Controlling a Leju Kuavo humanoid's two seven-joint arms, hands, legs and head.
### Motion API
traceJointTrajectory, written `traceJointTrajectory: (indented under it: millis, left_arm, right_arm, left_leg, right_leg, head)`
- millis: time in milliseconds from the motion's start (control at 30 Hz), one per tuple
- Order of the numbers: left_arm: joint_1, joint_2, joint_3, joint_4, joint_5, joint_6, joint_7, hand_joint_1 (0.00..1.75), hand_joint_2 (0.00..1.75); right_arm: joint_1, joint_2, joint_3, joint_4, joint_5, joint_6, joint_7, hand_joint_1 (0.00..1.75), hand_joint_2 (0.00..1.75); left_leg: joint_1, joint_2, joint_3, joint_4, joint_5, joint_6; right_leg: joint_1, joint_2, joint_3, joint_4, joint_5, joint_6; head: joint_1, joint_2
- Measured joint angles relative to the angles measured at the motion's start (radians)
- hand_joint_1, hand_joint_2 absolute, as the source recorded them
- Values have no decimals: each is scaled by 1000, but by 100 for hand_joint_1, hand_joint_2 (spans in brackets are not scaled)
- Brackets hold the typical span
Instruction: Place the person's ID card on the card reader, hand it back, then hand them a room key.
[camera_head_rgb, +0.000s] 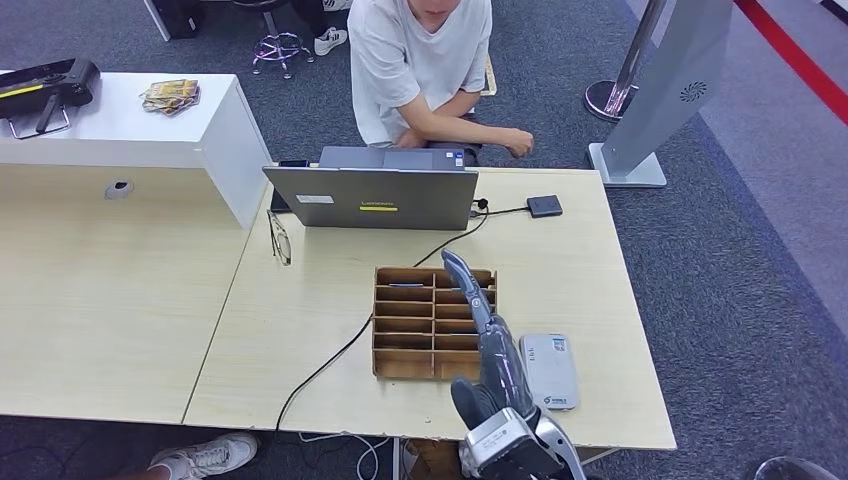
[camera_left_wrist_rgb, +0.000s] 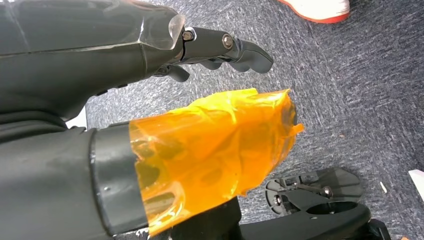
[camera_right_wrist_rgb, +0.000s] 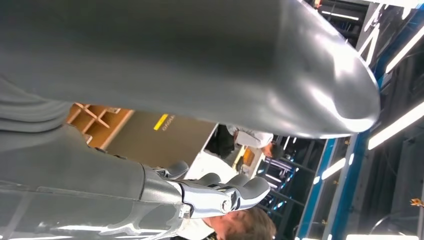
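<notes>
My right hand (camera_head_rgb: 488, 335) is raised over the right side of a wooden compartment box (camera_head_rgb: 405, 320) on the desk. Its fingers are stretched toward the person (camera_head_rgb: 420, 60) and hold nothing. The right wrist view has the same hand (camera_right_wrist_rgb: 215, 192) with its fingers slightly bent and empty, the box (camera_right_wrist_rgb: 95, 117) behind it. A flat white-grey device (camera_head_rgb: 550, 370) lies just right of the hand. A small black pad (camera_head_rgb: 544, 206) is wired to the laptop (camera_head_rgb: 372, 197). My left hand (camera_left_wrist_rgb: 125, 55) hangs over the carpet, its thumb (camera_left_wrist_rgb: 215, 145) wrapped in orange tape, holding nothing.
The person in a white T-shirt sits behind the laptop with arms folded at the desk's far edge. Glasses (camera_head_rgb: 279, 236) lie left of the laptop. A black cable (camera_head_rgb: 330, 362) runs across the desk and off its near edge. A white cabinet (camera_head_rgb: 120, 120) stands at the left.
</notes>
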Motion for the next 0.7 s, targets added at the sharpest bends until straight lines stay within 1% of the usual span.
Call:
traceJointTrajectory:
  millis: [167, 367, 700]
  left_arm:
    - [0, 0, 5, 0, 6, 3, 0, 0, 0]
    - [0, 0, 10, 0, 10, 9, 16, 0, 0]
    - [-1, 0, 11, 0, 8, 11, 19, 0, 0]
  right_arm:
    - [38, -3, 0, 0, -44, 18, -22, 0, 0]
    - [78, -4, 4, 8, -58, 21, -32, 0, 0]
    - [97, -8, 5, 63, -45, 18, -10, 0, 0]
  left_leg:
    - [0, 0, 0, 0, 0, 0]
    - [0, 0, 0, 0, 0, 0]
    - [0, 0, 0, 0, 0, 0]
  right_leg:
    - [0, 0, 0, 0, 0, 0]
    - [0, 0, 0, 0, 0, 0]
    - [0, 0, 0, 0, 0, 0]
  head:
    - [0, 0]
    - [0, 0]
    - [0, 0]
